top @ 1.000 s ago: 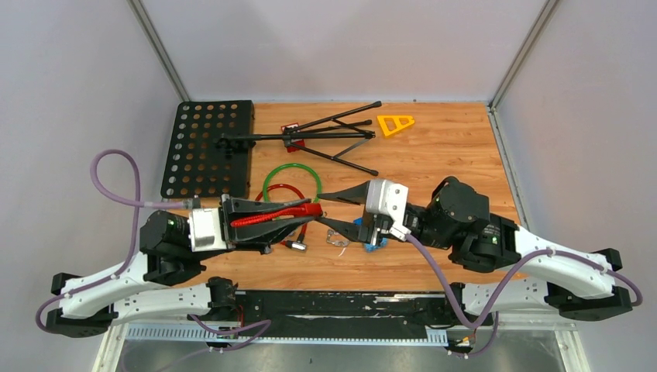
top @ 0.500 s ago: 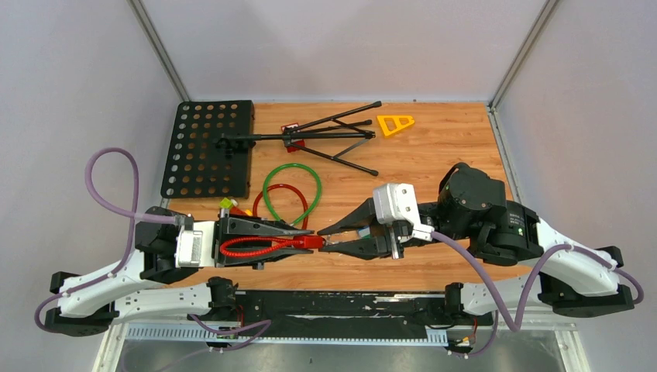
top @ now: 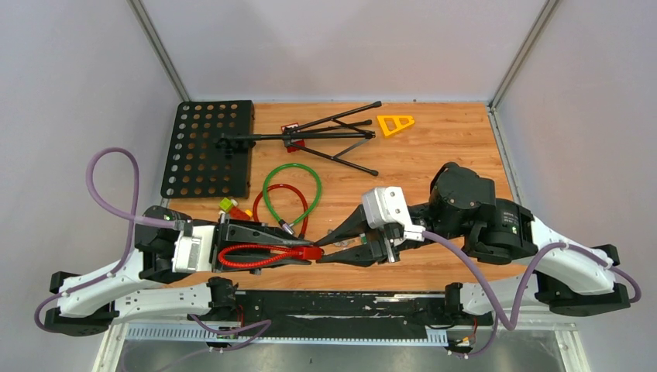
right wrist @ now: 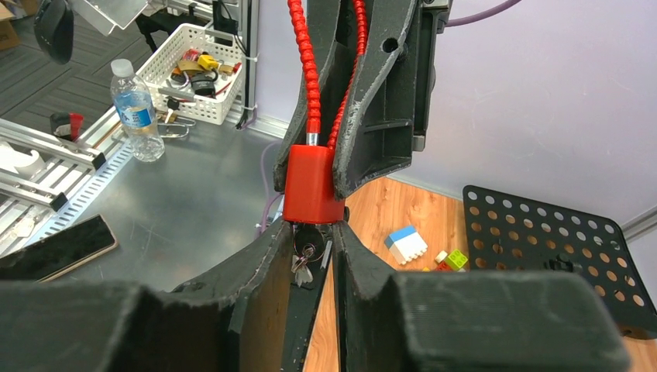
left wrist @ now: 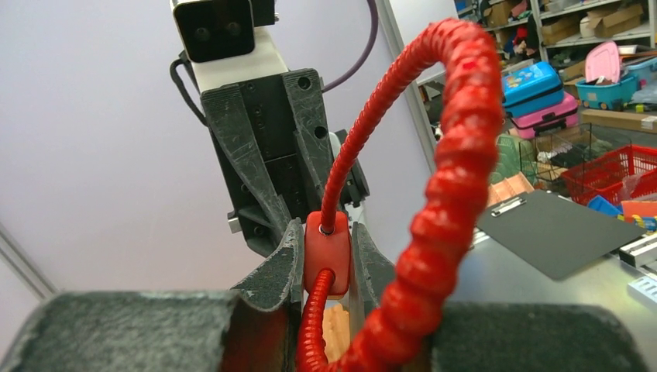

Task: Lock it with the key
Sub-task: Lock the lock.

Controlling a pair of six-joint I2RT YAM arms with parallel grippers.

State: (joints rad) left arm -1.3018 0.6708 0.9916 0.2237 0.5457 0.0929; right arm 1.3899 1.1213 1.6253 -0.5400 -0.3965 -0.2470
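A red cable lock (top: 256,254) is held in my left gripper (top: 308,252), which is shut on its red lock body (top: 312,252). In the left wrist view the body (left wrist: 326,253) sits clamped between the fingers (left wrist: 280,260), with the cable looping up. My right gripper (top: 321,253) faces it tip to tip. In the right wrist view the lock body (right wrist: 312,184) is just beyond my right gripper (right wrist: 314,236). A dark-headed key (right wrist: 307,239) with a small ring hanging from it sits between the narrowly set jaws, against the body's end.
A green cable loop (top: 292,190) and a second red loop (top: 280,201) lie mid-table. A black perforated plate (top: 208,147) and a folded black stand (top: 310,138) lie at the back, with an orange triangle (top: 395,124). Small toy bricks (top: 230,206) lie left, and a blue-white brick (right wrist: 406,244) shows.
My right gripper went from part open to less open and turned at the lock body. My left gripper drew the lock toward the near edge.
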